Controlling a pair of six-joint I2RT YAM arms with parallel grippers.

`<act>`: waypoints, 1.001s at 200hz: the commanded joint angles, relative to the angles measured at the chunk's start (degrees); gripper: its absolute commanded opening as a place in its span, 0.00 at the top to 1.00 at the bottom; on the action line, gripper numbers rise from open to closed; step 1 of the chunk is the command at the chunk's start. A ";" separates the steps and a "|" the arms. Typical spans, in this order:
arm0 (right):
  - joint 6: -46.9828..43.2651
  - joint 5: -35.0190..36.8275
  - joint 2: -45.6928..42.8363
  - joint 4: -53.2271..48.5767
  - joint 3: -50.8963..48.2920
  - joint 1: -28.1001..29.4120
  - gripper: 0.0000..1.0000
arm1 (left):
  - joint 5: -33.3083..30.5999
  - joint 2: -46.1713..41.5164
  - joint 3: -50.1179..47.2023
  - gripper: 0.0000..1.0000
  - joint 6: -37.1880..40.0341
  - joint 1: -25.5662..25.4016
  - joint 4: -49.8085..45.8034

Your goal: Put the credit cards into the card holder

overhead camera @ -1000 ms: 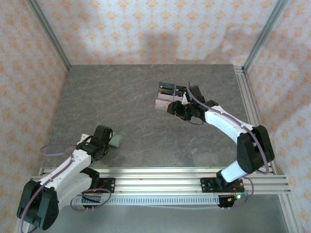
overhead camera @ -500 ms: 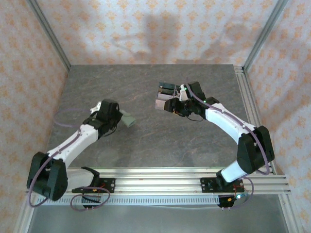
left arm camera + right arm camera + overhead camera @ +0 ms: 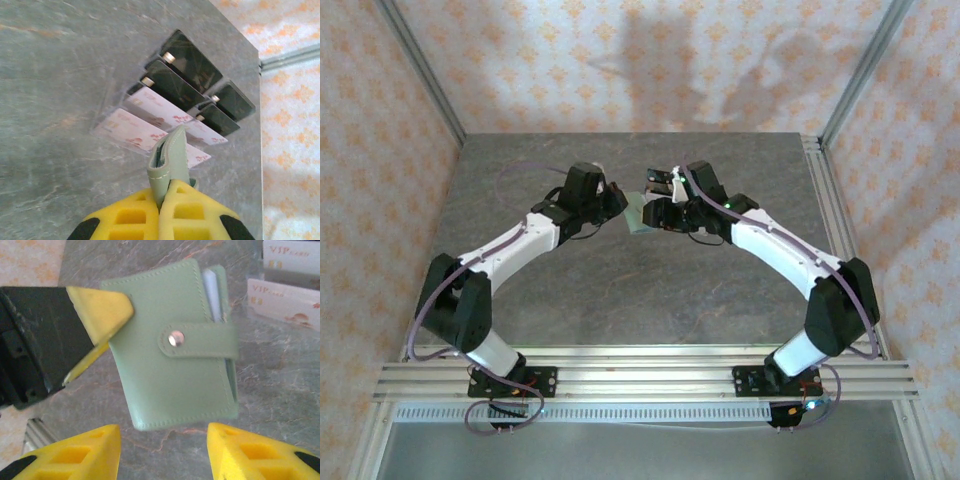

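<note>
The left gripper [image 3: 161, 192] is clenched on one edge of the card holder [image 3: 175, 345], presenting it snap-side on at twelve o'clock from the right gripper [image 3: 159, 432], whose fingers stand parted and empty, with the credit cards [image 3: 285, 302] at two o'clock beyond.

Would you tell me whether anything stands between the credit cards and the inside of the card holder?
Yes: the snap tab is fastened across the card holder at its opening edge, keeping it shut. The credit cards sit in the clear stand beyond it.
</note>
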 commanded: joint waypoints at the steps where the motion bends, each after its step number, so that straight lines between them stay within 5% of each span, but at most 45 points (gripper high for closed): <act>1: -0.49 6.76 1.52 -1.55 2.28 0.54 0.52 | 3.10 0.57 2.60 1.00 1.61 -0.91 2.67; 134: -1.77 13.95 7.31 -4.19 6.83 1.73 0.58 | 5.64 -0.29 1.70 1.00 0.72 -2.47 4.59; 181: -1.59 15.32 8.23 -4.27 7.45 1.76 0.76 | 5.92 -0.69 1.41 1.00 0.70 -2.75 4.74; 200: -1.94 16.01 8.39 -5.19 7.89 1.72 0.91 | 5.87 -0.83 1.44 1.00 0.61 -2.78 4.76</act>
